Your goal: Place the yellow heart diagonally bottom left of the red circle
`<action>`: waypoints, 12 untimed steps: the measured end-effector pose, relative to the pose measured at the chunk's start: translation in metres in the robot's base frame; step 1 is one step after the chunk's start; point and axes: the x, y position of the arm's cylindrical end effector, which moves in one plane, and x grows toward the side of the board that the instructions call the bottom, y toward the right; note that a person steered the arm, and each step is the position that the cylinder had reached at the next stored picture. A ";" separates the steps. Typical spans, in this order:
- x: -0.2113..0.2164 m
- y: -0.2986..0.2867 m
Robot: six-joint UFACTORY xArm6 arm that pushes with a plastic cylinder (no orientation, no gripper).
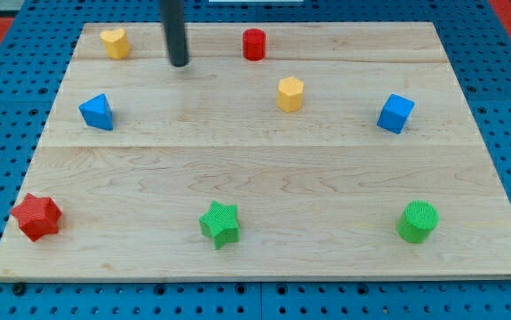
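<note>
Near the view's top, left of centre, my tip [179, 64] sits on the wooden tabletop [264, 178]. The tool is a plain dark rod: no jaws, nothing to open, nothing held, and it touches no block.

Camera view, top row: yellow heart [115, 42] in the top-left corner, left of my tip and slightly above it, clearly apart. Red circle [253, 44] is right of my tip, near the top edge, also apart. So the tip stands between the two, a bit nearer the heart.

Middle row: blue triangle [97, 112] at the left, below the heart; yellow hexagon [291, 93] below and just right of the red circle; blue cube [395, 113] toward the right.

Bottom row: red star [36, 216] at the left edge, green star [220, 222] near centre, green circle [417, 220] at the right.

Heart is level with the red circle, well to its left, not below it.
</note>
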 end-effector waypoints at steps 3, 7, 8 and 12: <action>-0.049 -0.111; -0.025 0.015; -0.031 0.014; -0.013 0.121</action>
